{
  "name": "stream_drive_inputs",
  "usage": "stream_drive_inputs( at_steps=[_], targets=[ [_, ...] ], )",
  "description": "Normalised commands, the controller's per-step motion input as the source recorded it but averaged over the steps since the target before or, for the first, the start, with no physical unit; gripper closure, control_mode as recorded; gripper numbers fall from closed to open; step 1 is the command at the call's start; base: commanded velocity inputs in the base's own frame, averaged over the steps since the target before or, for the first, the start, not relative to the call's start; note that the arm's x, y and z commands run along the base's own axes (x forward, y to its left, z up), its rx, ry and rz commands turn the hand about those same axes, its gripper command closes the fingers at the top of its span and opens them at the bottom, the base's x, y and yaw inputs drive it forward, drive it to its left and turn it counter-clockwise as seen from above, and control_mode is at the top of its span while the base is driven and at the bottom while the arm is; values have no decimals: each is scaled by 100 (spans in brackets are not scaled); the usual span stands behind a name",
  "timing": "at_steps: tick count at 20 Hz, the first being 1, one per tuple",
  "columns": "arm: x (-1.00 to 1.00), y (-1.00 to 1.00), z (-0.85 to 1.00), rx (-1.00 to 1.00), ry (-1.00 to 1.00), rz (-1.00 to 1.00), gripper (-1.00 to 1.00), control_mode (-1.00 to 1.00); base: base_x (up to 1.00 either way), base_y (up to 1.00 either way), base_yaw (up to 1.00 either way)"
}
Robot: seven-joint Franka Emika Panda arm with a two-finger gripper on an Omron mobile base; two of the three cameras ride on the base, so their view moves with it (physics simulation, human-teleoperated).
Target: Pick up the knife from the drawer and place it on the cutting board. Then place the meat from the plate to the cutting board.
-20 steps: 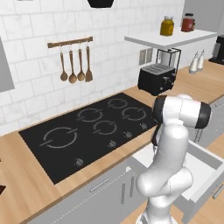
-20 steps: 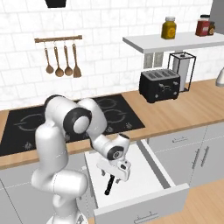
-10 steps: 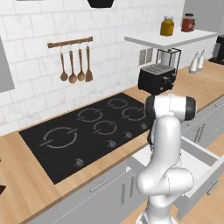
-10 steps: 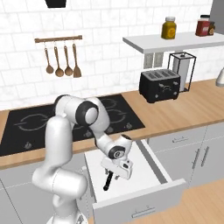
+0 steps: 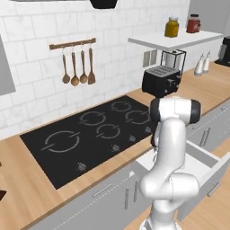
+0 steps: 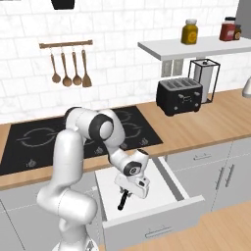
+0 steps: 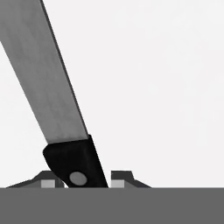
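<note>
At lower centre of the right base view we see the end effector [image 6: 125, 195] down in the open drawer [image 6: 174, 184], over the knife [image 6: 122, 200]. The hand view shows its fingertips [image 7: 120, 178] closed around the knife's dark handle. No writing is legible.

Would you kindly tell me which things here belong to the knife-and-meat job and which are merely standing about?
Job:
- knife
- drawer, open
- end effector, down over the knife

Standing about:
- toaster
- hob
- hanging utensils
- jars on the shelf
</note>
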Motion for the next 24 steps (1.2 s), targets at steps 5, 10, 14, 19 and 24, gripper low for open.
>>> stream_drive_inputs(
  at_steps=[5, 10, 14, 19, 24],
  targets=[
    [-52, -15, -46, -3, 3, 0, 100, -100, 0, 0, 0],
    [-53, -29, -4, 1, 6, 0, 100, -100, 0, 0, 0],
    [-87, -40, 62, 0, -3, 0, 100, -100, 0, 0, 0],
    [-62, -18, 98, 0, -6, 0, 100, -100, 0, 0, 0],
    [-43, -13, 100, 0, 0, 0, 100, -100, 0, 0, 0]
  ],
)
